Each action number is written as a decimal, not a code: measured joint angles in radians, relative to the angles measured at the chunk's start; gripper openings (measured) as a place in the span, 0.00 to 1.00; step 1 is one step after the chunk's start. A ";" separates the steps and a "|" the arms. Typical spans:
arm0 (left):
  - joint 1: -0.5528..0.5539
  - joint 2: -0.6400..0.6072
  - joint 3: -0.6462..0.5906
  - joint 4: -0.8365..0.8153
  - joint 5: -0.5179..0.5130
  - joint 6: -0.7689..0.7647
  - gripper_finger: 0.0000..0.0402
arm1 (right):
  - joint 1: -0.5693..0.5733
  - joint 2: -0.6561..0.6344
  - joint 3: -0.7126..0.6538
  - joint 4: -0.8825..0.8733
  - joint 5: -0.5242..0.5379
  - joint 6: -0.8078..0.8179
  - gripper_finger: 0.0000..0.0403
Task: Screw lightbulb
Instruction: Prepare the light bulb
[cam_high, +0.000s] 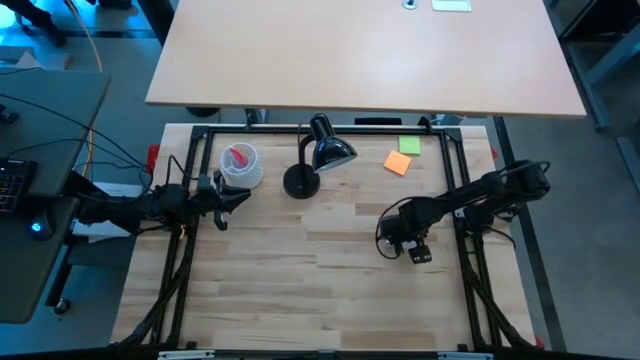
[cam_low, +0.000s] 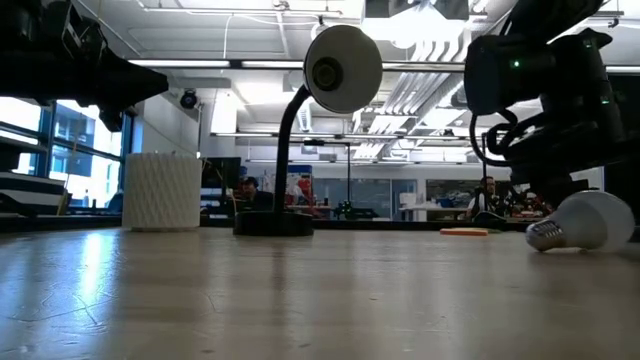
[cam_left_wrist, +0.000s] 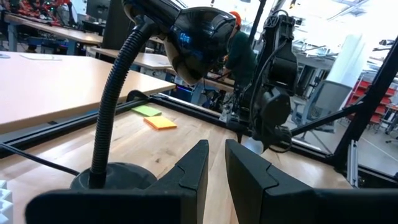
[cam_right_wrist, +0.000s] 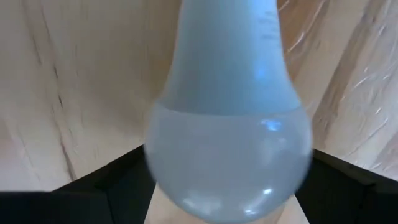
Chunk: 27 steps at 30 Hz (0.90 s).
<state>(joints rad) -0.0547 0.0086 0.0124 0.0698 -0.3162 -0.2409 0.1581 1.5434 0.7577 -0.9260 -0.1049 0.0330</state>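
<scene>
White bulb (cam_low: 585, 221) lies on its side on table (cam_high: 300, 290), right of lamp (cam_high: 318, 160). My right gripper (cam_high: 418, 252) over it, jaws wide either side, not gripping. Left gripper (cam_left_wrist: 214, 180) nearly closed, empty, waiting beside cup (cam_high: 240, 165).

frosted matt lightbulb (cam_right_wrist: 229, 124) – silvery metal base – on smooth pale wood table (cam_high: 300, 290).

Robotics lab: workbenches (cam_left_wrist: 43, 25), exposed ceiling pipework (cam_low: 420, 90).

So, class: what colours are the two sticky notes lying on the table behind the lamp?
One orange sticky note, one green sticky note; clearest in the high view.
</scene>
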 joint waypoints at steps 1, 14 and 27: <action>0.000 0.000 0.000 0.000 0.000 0.000 0.12 | 0.000 -0.003 -0.005 0.025 0.000 0.028 0.81; 0.000 0.000 0.000 -0.005 0.000 0.000 0.12 | 0.063 -0.216 -0.239 0.519 0.157 0.353 0.80; 0.000 0.000 0.000 -0.001 -0.001 -0.011 0.12 | 0.213 -0.445 -0.606 1.016 0.336 0.509 0.80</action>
<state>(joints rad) -0.0551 0.0082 0.0124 0.0688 -0.3168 -0.2520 0.3714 1.0987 0.1518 0.0903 0.2307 0.5421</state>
